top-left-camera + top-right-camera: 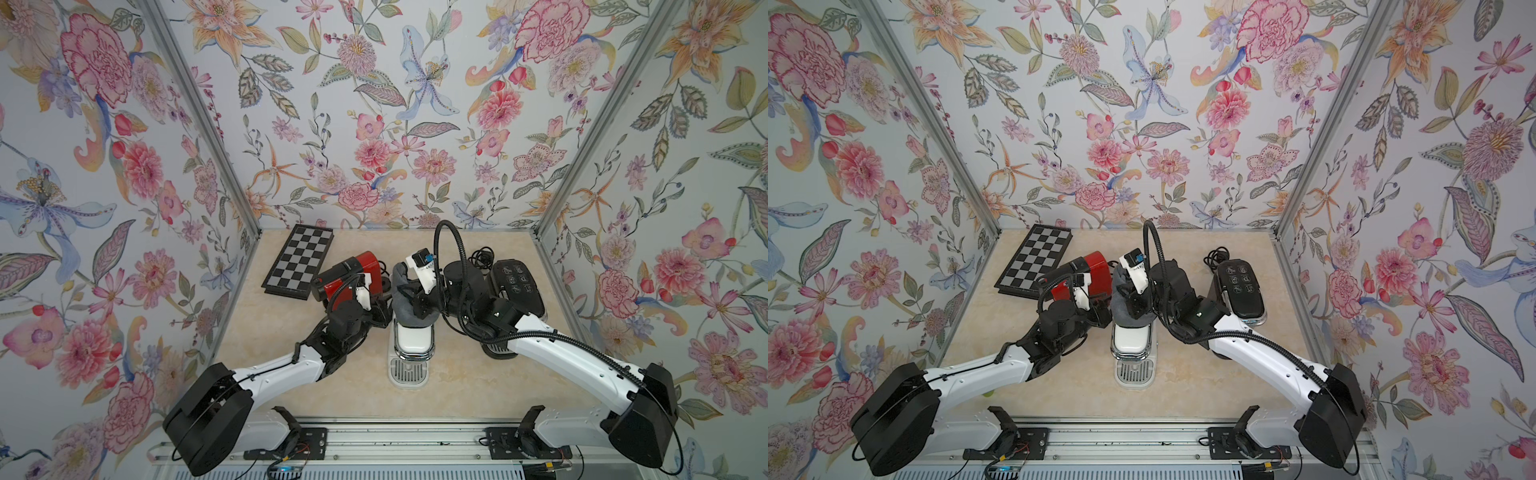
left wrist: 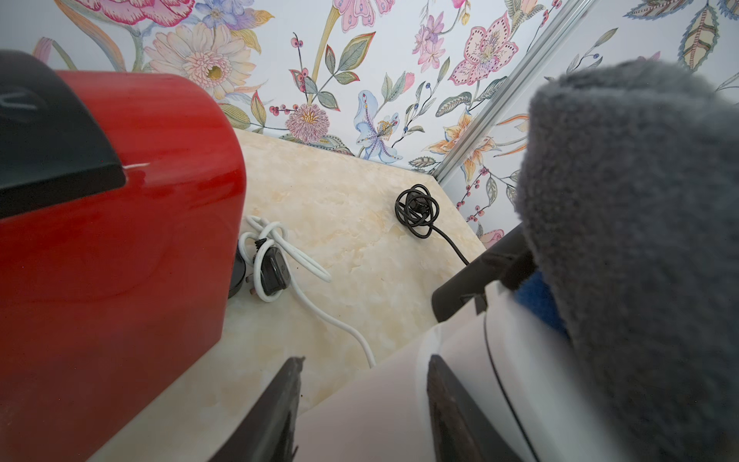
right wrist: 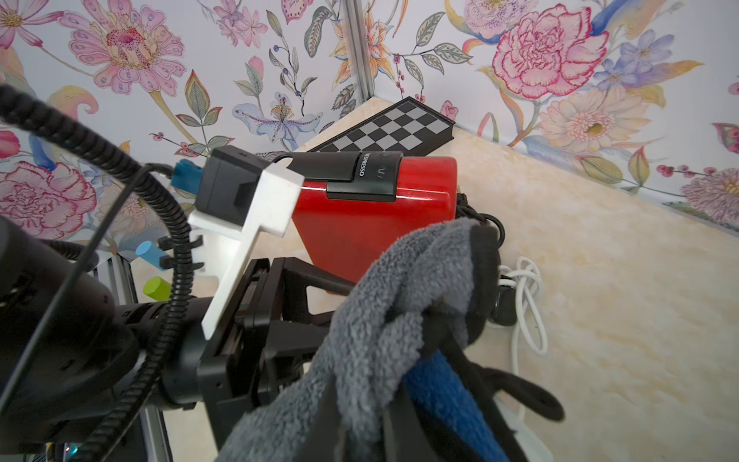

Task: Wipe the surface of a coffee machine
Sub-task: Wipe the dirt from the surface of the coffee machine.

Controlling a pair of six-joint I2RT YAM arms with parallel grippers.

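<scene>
RISK: your right gripper (image 1: pixel 422 307) pinches bunched grey cloth (image 1: pixel 401 299) atop white coffee machine (image 1: pixel 411 338), mid-tabletop; a hard push could shove it into the red machine (image 1: pixel 353 274) close by | LEFT: left gripper (image 2: pixel 364 360) jaws spread at its flank, clamping or not you can't tell | CONTAINERS: drip tray (image 1: pixel 406 370) empty

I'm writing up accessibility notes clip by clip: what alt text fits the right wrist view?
A grey cloth hangs bunched in the shut right gripper, filling the foreground. Behind it stands a red coffee machine with a black top, next to the left arm. Farther back, a chessboard lies in the counter's corner; a coiled white cable lies nearer.
</scene>
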